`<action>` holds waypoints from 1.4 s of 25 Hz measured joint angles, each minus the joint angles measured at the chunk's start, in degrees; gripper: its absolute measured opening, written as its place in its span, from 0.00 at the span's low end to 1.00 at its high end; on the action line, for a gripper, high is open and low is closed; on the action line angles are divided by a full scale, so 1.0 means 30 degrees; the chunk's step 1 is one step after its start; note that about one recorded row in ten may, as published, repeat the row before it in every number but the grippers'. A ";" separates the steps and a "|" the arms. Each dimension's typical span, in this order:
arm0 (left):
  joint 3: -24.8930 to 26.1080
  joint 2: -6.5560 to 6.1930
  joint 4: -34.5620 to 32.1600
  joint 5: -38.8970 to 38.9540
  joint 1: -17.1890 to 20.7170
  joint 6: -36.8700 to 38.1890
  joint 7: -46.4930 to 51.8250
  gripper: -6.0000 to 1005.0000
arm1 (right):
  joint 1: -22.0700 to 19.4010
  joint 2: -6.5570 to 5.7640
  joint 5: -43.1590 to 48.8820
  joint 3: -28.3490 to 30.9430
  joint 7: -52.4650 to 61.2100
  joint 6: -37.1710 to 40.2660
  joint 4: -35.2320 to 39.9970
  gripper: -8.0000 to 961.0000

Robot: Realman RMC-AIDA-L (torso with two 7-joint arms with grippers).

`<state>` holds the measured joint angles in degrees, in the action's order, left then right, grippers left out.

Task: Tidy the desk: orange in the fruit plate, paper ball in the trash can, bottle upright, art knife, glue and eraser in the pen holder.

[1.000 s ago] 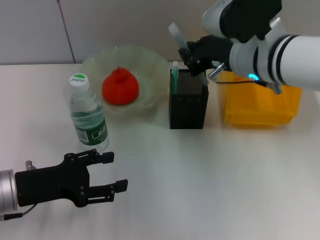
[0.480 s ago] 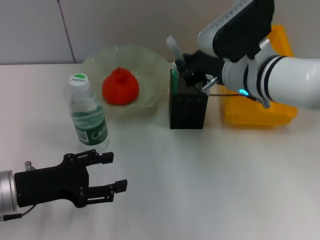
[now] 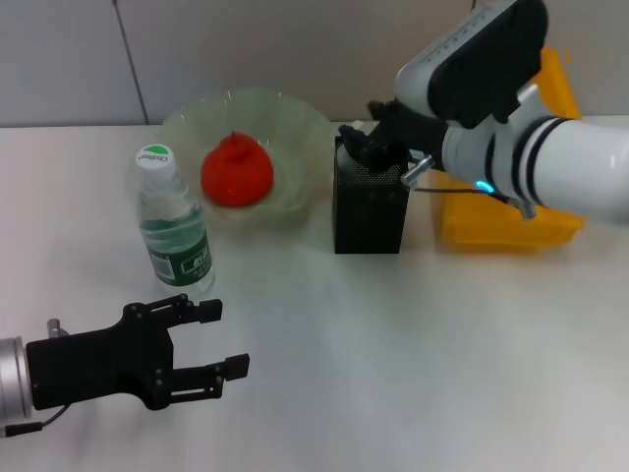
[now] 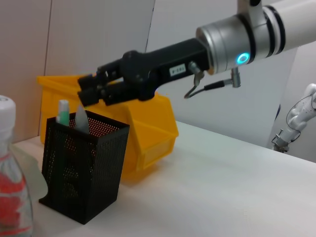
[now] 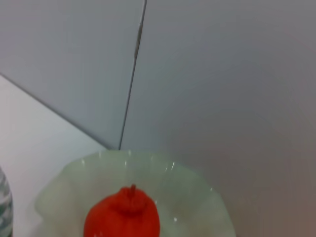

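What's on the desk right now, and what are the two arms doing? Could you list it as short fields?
orange: in the fruit plate
bottle: upright, beside the plate
pen holder: two items standing inside
trash can: behind the right arm
right gripper: over the pen holder's rim
left gripper: open, low over the near table, holding nothing

A white worktop point(image 3: 413, 344) is seen carrying four things. The fruit plate point(image 3: 295, 123) is set at the back, with the bottle point(image 3: 173, 226) standing upright near it. The pen holder point(image 3: 370, 208) is placed just beside the plate, and the trash can point(image 3: 511, 224) beyond.
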<state>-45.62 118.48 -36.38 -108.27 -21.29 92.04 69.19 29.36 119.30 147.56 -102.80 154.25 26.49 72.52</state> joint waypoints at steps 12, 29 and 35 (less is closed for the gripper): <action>0.0567 -0.0105 -0.0191 0.0054 -0.0049 0.1415 0.0199 0.81 | -0.4006 -0.0006 -0.4291 0.2418 -0.4134 0.4198 0.5635 0.65; 0.0943 -0.0130 -0.0208 0.0069 -0.0184 0.2346 0.0420 0.81 | -0.4407 -0.0013 -1.7226 1.4516 -2.0023 2.2483 0.0218 0.69; 0.0779 -0.0486 -0.0161 -0.0138 -0.0423 0.2422 0.0821 0.81 | -0.4612 -0.0312 -1.7234 1.4694 -2.4008 2.4462 -0.3523 0.69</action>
<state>-43.28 117.02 -36.87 -108.68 -22.56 99.31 71.65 15.52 118.36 95.86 -58.72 82.22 99.87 61.96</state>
